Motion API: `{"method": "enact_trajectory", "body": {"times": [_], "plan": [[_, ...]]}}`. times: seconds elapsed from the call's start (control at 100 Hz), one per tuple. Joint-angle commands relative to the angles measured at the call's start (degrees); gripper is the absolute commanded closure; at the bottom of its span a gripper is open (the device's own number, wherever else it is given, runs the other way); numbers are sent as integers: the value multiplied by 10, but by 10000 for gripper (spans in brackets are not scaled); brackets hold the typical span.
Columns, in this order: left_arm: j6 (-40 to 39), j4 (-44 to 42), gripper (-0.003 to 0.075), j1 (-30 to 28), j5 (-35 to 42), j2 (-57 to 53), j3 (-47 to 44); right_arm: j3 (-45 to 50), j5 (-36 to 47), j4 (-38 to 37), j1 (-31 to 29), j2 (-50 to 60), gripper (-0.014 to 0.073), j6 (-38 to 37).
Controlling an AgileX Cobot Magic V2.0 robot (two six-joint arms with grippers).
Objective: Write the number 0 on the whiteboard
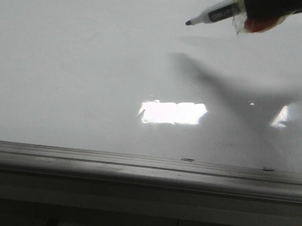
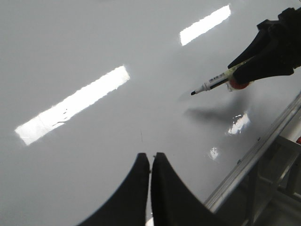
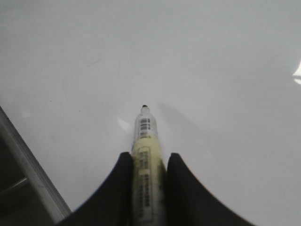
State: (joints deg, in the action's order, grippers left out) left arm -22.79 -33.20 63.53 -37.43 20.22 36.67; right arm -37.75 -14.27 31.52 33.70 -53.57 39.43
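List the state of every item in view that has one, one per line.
Glossy white whiteboard: flat, no number drawn.
White-barrelled black-tipped marker: uncapped, gripped, its tip above the board, not touching.
Right gripper: shut on the marker.
Left gripper: shut, empty.
Grey metal ledge: along the board's near edge.

We see the whiteboard (image 1: pixel 65 56) face unobstructed; the marker (image 1: pixel 217 13) and the gripper holding it project above it, and the grey ledge (image 1: pixel 135 167) bounds its lower edge.

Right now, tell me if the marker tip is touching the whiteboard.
Apart. In the left wrist view the marker tip hangs clear of its shadow on the whiteboard.
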Motion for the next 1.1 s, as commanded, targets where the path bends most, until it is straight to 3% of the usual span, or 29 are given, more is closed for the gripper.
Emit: {"method": "enact_trajectory", "body": {"times": [0.0, 0.23, 0.6, 1.09], "plan": [[-6, -12, 740, 3, 43, 4, 13, -16, 47, 12, -3, -12, 638, 1], [-6, -11, 740, 3, 43, 4, 13, -17, 77, 31, -3, -37, 638, 1], [-6, -6, 740, 3, 43, 4, 13, -18, 59, 41, -3, -58, 638, 1], [-6, -1, 740, 3, 43, 4, 13, -18, -60, 41, -3, -59, 641, 1]]}}
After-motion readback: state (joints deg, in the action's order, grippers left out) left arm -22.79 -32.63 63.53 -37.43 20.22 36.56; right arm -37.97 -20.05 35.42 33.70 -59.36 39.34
